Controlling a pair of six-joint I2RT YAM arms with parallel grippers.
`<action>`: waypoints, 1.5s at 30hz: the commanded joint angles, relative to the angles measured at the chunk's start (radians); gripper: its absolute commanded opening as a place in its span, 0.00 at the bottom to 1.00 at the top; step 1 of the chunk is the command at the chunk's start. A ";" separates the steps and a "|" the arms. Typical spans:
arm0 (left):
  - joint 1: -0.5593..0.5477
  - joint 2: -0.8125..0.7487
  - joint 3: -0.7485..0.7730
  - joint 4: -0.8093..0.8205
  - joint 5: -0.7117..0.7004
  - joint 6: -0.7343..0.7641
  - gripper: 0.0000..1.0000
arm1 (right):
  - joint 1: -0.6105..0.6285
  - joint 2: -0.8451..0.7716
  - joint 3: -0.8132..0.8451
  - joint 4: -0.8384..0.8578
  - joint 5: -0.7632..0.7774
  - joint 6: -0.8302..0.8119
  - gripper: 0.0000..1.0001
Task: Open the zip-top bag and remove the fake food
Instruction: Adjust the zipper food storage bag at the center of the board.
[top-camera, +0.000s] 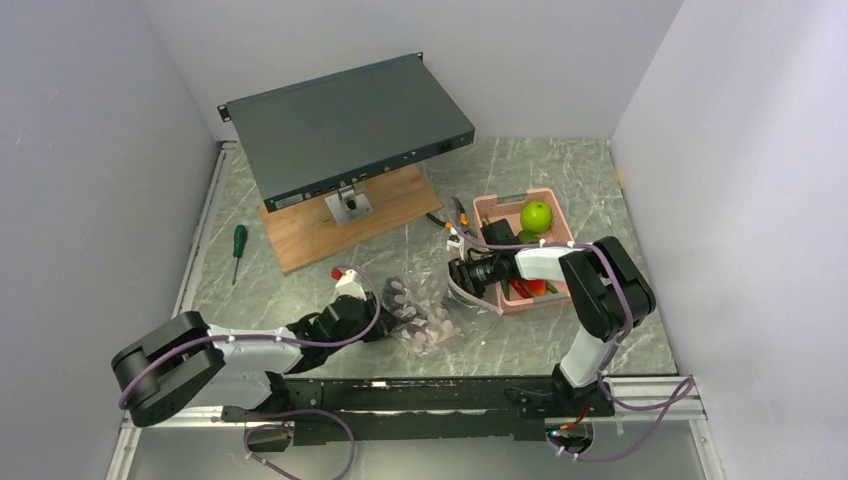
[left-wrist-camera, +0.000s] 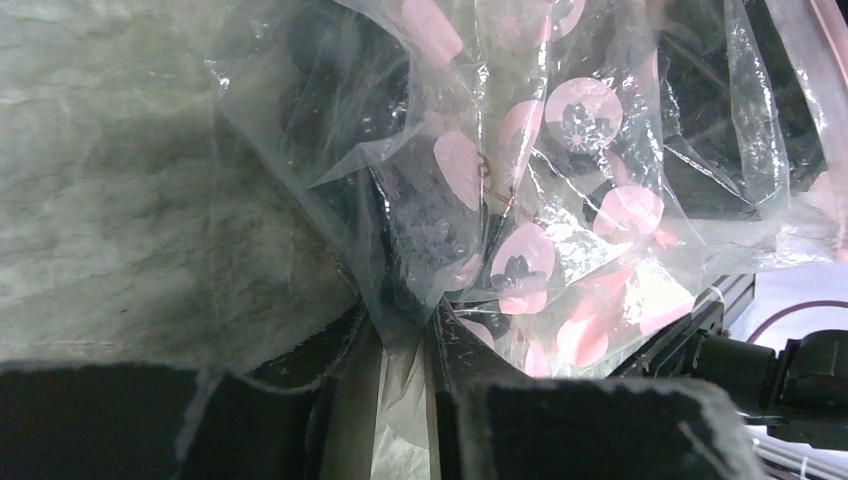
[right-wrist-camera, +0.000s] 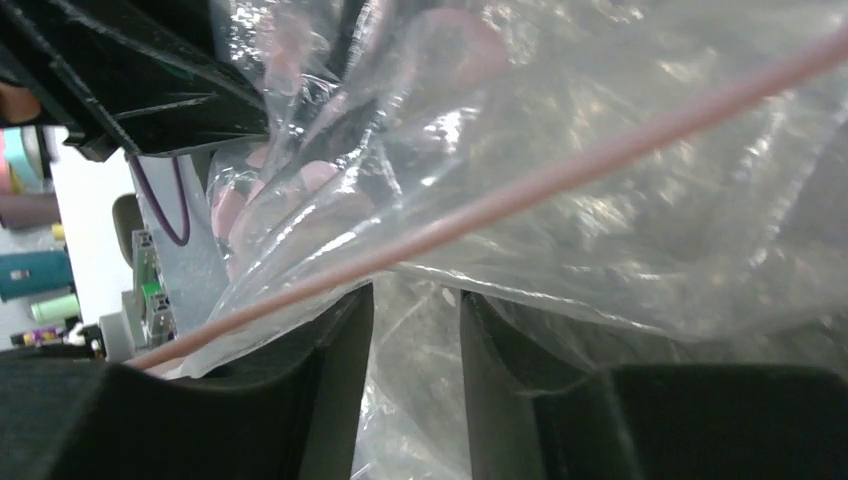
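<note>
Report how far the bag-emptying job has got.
Done: a green apple and red pieces lie in the pink basket. In hand: the left gripper has jaws pinched on the zip-top bag; the right gripper's jaws are apart. Left: dark shapes, possibly grapes, show inside the bag; whether its mouth is open cannot be told.
</note>
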 joint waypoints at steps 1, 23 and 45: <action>0.002 0.079 0.005 0.091 0.079 -0.004 0.22 | 0.025 0.007 0.040 0.009 -0.092 -0.004 0.43; 0.003 0.292 0.129 0.226 0.233 0.052 0.22 | 0.068 0.085 0.084 -0.017 -0.132 0.007 0.33; 0.074 -0.131 -0.028 0.026 0.097 0.054 0.97 | 0.046 -0.083 0.099 -0.063 -0.076 -0.132 0.00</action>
